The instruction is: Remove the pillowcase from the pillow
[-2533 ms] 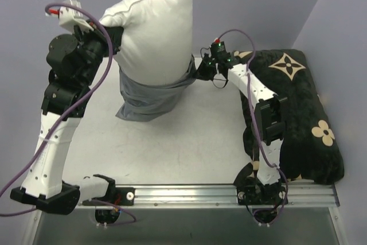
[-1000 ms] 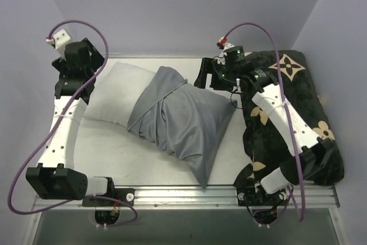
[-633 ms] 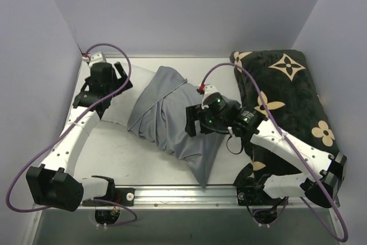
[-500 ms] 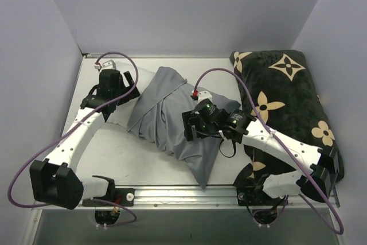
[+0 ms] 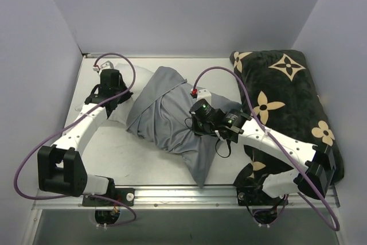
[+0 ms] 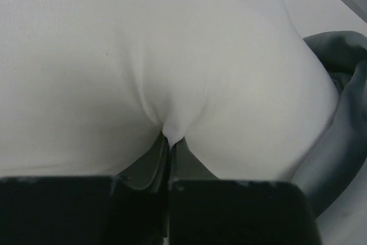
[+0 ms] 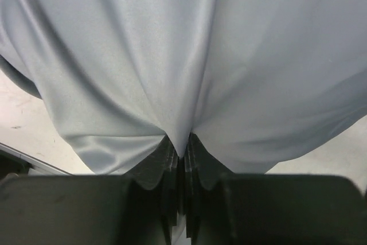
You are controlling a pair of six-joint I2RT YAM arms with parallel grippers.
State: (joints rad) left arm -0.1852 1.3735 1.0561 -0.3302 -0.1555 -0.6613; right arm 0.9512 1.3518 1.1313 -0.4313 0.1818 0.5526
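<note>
Both arms have come down onto the bundle since a second ago: the left end effector [image 6: 169,139] has swung in from the upper left corner of the overhead view, and the right end effector [image 7: 182,147] has left the edge of the black flowered cushion [image 5: 287,96] for the centre of the frame. Both stood wide then and are clenched now.

The left one is grasping a pinch of the white pillow [image 6: 114,55]; its wrist view shows the cloth puckered into a tight fold between the closed jaws, with the grey cover's edge at the right of that frame. The right one is grasping the blue-grey pillowcase [image 5: 166,119]; its wrist view shows the thin fabric gathered into creases that run down into the closed jaws.

The pillow lies slantwise across the middle of the surface [image 5: 132,159], its bare white end at the upper left under the left arm, most of its length inside the case, which trails toward the lower centre of the frame.

So the step in hand looks like the two-point grip before a pull. Next, I judge, the left should hold or draw the pillow toward the upper left while the right drags the case toward the lower right. The risk is that the right pinch has caught pillow as well as case.
</note>
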